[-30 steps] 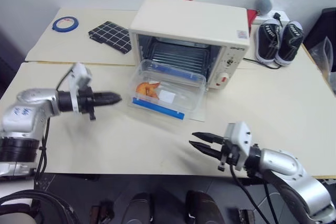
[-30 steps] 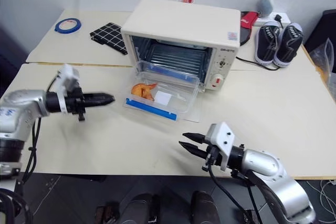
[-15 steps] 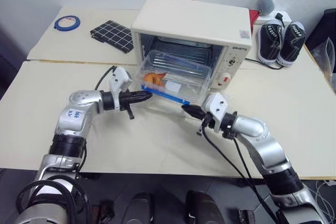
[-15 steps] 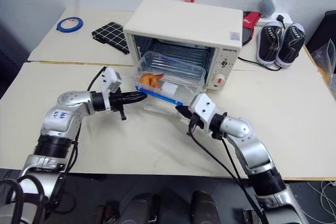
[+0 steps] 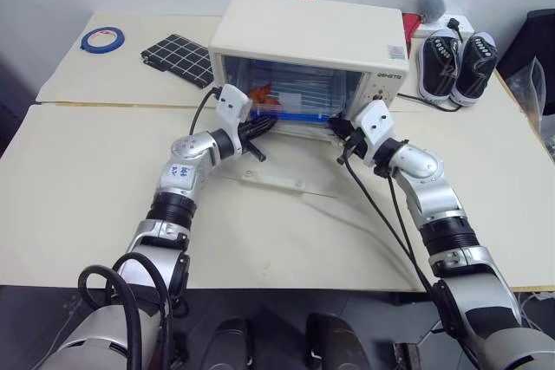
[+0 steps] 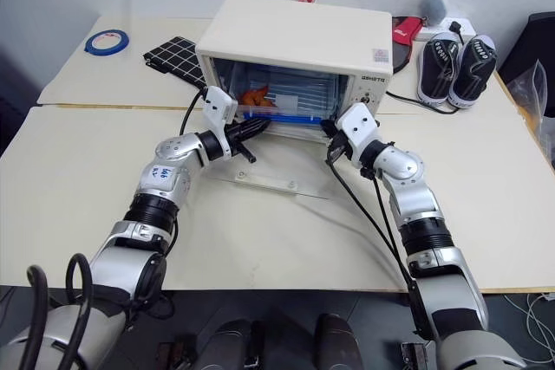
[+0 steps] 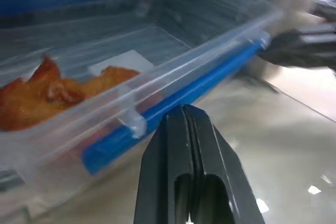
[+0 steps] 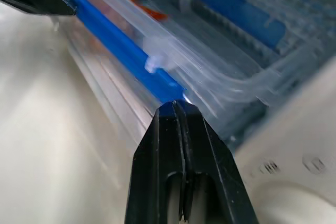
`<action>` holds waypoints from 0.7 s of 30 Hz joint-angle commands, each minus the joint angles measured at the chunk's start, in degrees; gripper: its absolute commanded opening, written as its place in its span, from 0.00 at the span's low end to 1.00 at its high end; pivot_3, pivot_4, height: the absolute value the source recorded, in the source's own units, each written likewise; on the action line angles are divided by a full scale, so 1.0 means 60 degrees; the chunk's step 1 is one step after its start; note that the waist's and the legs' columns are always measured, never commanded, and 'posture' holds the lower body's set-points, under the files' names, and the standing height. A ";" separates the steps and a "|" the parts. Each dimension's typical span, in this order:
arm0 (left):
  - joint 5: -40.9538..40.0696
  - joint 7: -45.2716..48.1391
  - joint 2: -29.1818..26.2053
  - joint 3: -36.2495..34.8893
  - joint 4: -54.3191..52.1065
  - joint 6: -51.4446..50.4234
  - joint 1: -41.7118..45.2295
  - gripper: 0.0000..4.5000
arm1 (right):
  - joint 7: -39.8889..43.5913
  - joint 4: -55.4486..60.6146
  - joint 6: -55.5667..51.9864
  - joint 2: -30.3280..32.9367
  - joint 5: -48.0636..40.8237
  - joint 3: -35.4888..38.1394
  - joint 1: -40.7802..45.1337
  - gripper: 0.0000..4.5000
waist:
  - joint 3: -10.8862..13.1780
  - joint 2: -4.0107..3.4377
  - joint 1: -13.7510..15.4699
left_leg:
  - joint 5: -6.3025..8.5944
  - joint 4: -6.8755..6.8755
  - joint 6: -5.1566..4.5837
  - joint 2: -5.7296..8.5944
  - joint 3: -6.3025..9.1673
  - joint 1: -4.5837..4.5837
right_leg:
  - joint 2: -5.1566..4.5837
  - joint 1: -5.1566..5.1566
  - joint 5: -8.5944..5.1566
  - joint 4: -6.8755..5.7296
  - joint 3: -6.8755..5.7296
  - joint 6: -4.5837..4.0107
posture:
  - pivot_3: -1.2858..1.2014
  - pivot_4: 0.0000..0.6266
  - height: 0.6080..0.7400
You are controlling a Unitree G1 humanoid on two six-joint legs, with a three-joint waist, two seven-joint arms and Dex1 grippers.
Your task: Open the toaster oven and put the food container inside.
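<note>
Black claws [image 7: 184, 109] [image 8: 176, 103], both closed, press container [image 7: 105, 93].

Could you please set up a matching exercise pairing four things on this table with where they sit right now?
Things:
1. food container
2. blue tape roll
3. black sneakers
4. checked cloth

Places:
A. far left corner of the table
B. right of the toaster oven
C. in the oven's mouth
D. just left of the oven

Pairs: 1-C, 2-A, 3-B, 4-D
</note>
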State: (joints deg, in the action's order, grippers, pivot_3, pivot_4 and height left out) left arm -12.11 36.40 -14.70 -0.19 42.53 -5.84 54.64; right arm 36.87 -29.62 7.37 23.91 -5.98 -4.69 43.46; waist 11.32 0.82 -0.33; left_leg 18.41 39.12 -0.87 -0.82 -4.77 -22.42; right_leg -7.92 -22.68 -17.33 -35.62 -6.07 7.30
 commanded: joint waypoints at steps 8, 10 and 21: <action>-0.1133 0.2147 -0.1666 -0.0753 -0.2959 -0.1225 -0.1680 0.08 | 0.2291 0.4374 -0.1619 0.1215 -0.1964 0.0745 -0.2616 0.00 | 0.0001 -0.0001 -0.0011 | 0.0000 -0.0002 0.0000 -0.0008 -0.0002 -0.0001 | -0.0004 -0.0005 0.0000 0.0000 -0.0009 0.0000 | 0.52 0.24 1.00; -0.1784 0.3202 -0.2564 -0.1160 -0.4196 -0.1493 -0.2599 0.17 | 0.2611 0.4669 -0.1786 0.1792 -0.2109 0.1066 -0.3455 0.00 | 0.0001 -0.0002 -0.0012 | 0.0002 -0.0004 0.0002 -0.0024 0.0021 0.0002 | -0.0005 -0.0004 0.0000 0.0001 -0.0006 0.0000 | 0.52 0.24 1.00; -0.3335 0.6081 -0.5085 -0.2992 -0.5753 -0.1208 -0.6048 0.93 | 0.3549 0.1484 -0.0293 0.1786 -0.1199 0.0589 -0.3224 0.00 | 0.0006 -0.0012 0.0004 | 0.0007 -0.0007 -0.0001 -0.0043 0.0050 0.0043 | -0.0022 0.0017 0.0004 -0.0003 0.0008 -0.0008 | 0.52 0.24 1.00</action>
State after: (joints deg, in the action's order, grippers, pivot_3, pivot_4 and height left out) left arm -30.17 72.17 -44.50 -16.42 10.76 -13.37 18.52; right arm 57.45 -19.34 3.02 36.03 -13.07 -0.90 22.26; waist 11.36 0.74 -0.31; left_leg 18.46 39.08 -0.88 -1.07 -4.47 -22.17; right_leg -8.07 -22.57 -17.31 -35.64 -6.03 7.25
